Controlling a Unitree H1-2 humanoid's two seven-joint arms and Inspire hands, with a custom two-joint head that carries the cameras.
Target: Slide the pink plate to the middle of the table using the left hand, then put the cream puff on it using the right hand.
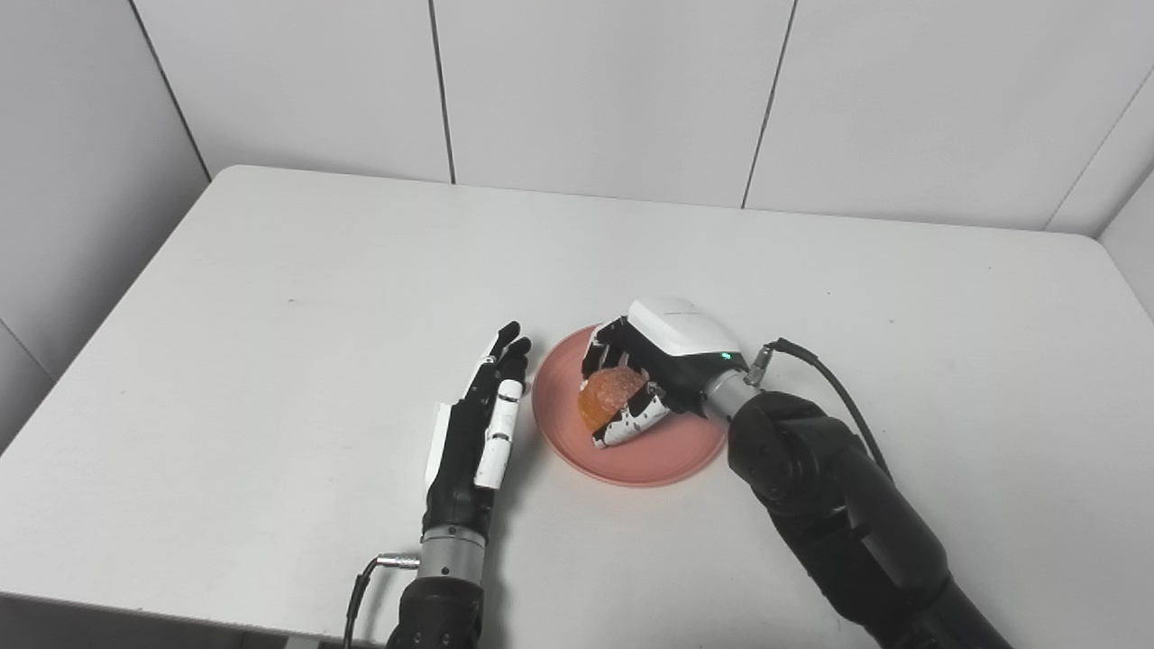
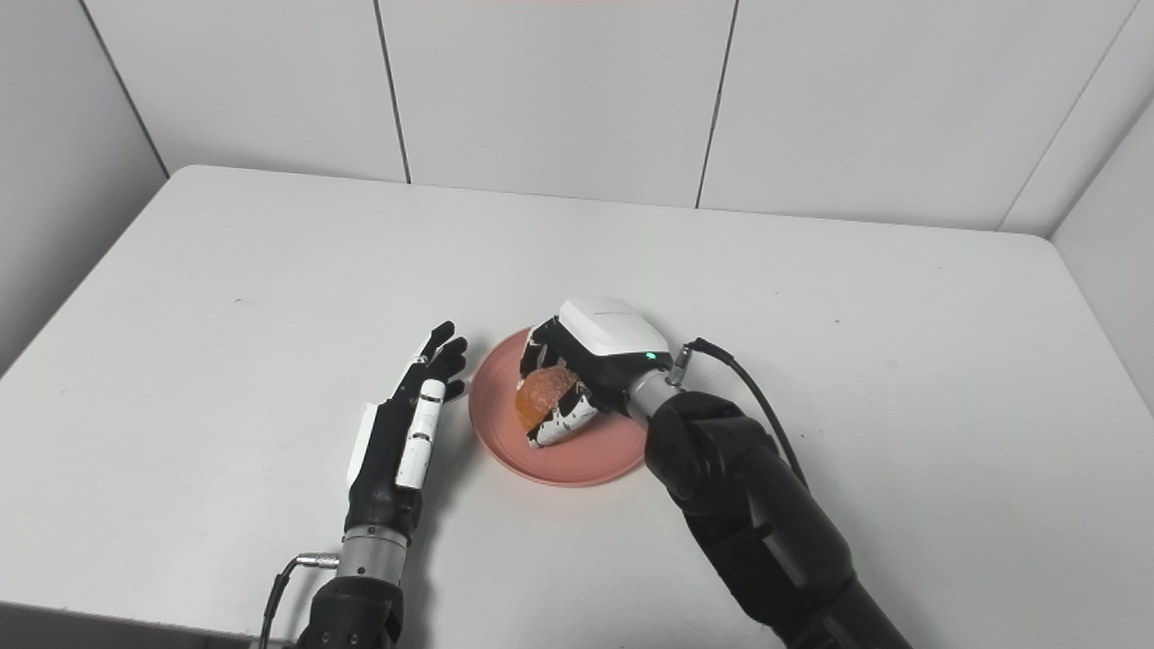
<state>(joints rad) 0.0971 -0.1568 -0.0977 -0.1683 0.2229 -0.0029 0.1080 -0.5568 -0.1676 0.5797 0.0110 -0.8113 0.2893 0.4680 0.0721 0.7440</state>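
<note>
A: Where is the pink plate (image 1: 631, 455) sitting?

B: It is lying flat on the white bench (image 1: 270, 297), roughly at the middle from side to side and toward the near half. A wide arc of its rim is showing at the front and on the left.

A: And the cream puff (image 1: 611, 394)?

B: It is sitting over the plate, inside the right hand (image 1: 645, 379). The puff is orange-brown and glossy. The fingers (image 1: 631, 424) of that hand are curling around it from the near side and from above, so the hand is clamped on the puff. I cannot tell whether the puff's underside is touching the plate or hanging just above it.

A: How is the right arm lying?

B: It is coming in from the lower right, with the black forearm (image 2: 748, 514) crossing the near right edge of the plate. A green light is glowing on the white back of the hand, and a black cable (image 1: 834, 383) is looping out at the wrist.

A: What is the left hand (image 1: 478, 428) doing?

B: It is resting just beside the plate's left rim, fingers stretched out straight and close together, pointing away from the robot. It is holding nothing. Whether its fingertips are touching the rim, I cannot tell; they are lying very near it.
</note>
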